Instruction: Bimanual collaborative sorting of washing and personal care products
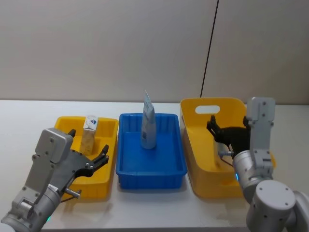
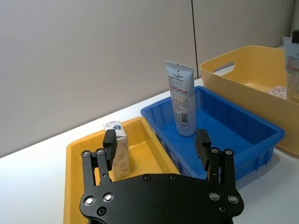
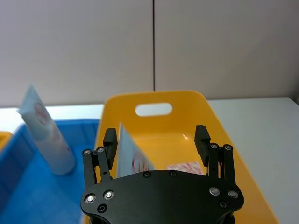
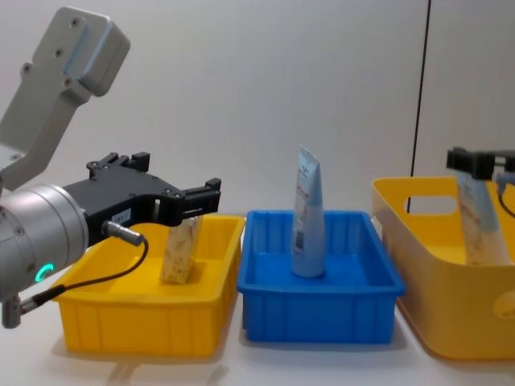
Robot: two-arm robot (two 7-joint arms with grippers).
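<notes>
White desk [image 1: 159,212] carrying 3 bins in a row: low yellow bin [image 1: 65,126] on the robot's left, blue bin [image 1: 166,170] in the middle, tall yellow bin [image 1: 190,130] on the right.

Left gripper [image 2: 156,140] hovering above the low yellow bin, fingers [image 2: 109,141] spread wide, empty. Small beige-yellow packet [image 2: 119,154] standing upright in that bin, long axis vertical, just beyond and partly behind 1 finger, off-centre from the gap. Nearest arm to it: the left. Likely next: the left gripper stays still and open while the right one draws back from the tall yellow bin.

Pale-blue upright tube [image 1: 148,123] standing on its cap in the blue bin, cap down, apart from both grippers.

Right gripper [image 3: 156,140] over the tall yellow bin, fingers open, gripping nothing. Flat pale-blue pouch [image 3: 133,158] upright inside, close beside 1 finger. White carton with red-orange leaf print [image 3: 186,167] lying flat on the bin floor.
</notes>
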